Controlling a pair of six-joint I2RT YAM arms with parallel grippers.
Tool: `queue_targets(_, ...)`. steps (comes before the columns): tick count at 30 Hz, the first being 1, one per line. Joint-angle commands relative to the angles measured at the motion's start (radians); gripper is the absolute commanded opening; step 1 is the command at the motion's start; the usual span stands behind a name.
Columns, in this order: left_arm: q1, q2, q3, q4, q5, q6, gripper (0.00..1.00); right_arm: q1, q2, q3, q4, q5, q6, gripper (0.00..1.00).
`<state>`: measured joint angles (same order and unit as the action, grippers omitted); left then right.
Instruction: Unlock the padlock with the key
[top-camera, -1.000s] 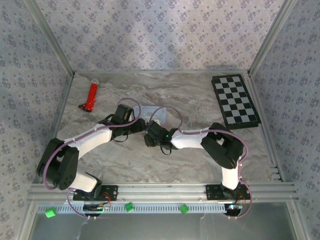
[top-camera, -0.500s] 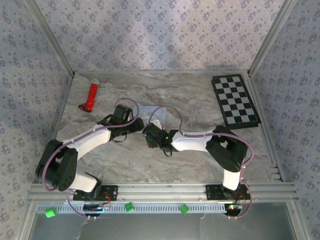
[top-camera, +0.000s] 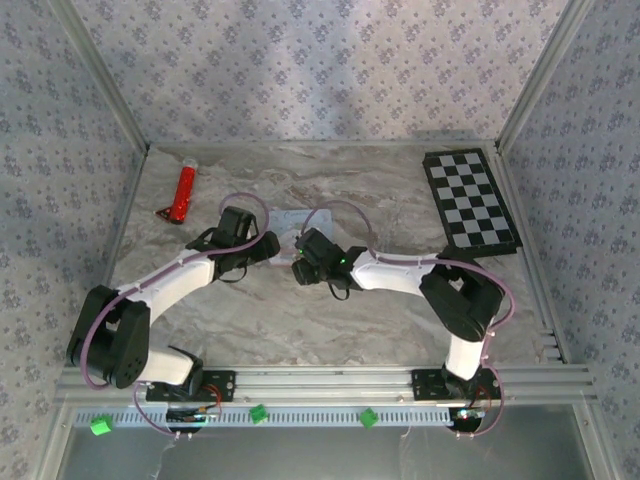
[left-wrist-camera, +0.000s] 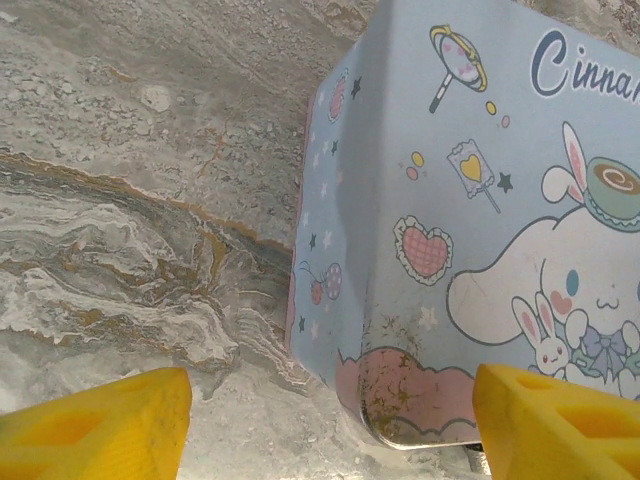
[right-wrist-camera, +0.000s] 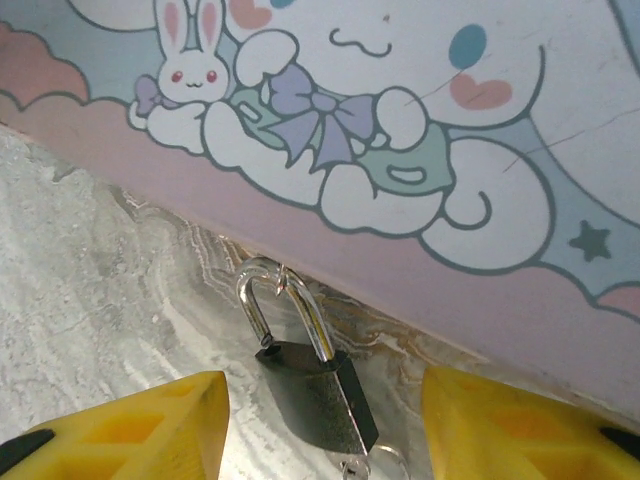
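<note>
Right wrist: padlock (right-wrist-camera: 315, 395) beside tin (right-wrist-camera: 400, 120), inside spread right gripper (right-wrist-camera: 325, 425); left wrist: left gripper (left-wrist-camera: 330, 425) spread.

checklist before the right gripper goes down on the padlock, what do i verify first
1. Right gripper open: ok, jaws wide apart.
2. Padlock between its fingers: ok, it lies flat on the table, roughly centred.
3. Shackle clear of the tin: not ok, its top appears to touch the tin's lower edge.
4. Key located: cannot tell, just a small ring shows at the padlock's base.
5. Left gripper placed to steady the tin: ok, open, with a tin corner between its fingers.
</note>
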<state>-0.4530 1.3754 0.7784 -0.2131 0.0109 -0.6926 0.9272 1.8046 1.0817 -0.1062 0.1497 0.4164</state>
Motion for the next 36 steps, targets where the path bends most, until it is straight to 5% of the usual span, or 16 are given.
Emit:
queue_targets(1,0.005,-0.02,-0.004,-0.017,0.004,0.01,0.74,-0.002,0.035,0.027,-0.026,-0.057,-0.037,0.54)
queue_targets(12,0.005,0.038,0.013,-0.006,0.027,0.021,0.74,-0.046,0.031,-0.029,0.042,-0.175,-0.02,0.36)
queue_targets(24,-0.006,0.069,0.021,0.005,0.037,0.014,0.73,-0.081,0.035,-0.092,0.128,-0.248,-0.019,0.32)
queue_targets(36,-0.067,0.072,0.005,0.064,0.026,-0.094,0.7,-0.033,-0.038,-0.113,0.092,-0.014,-0.032,0.07)
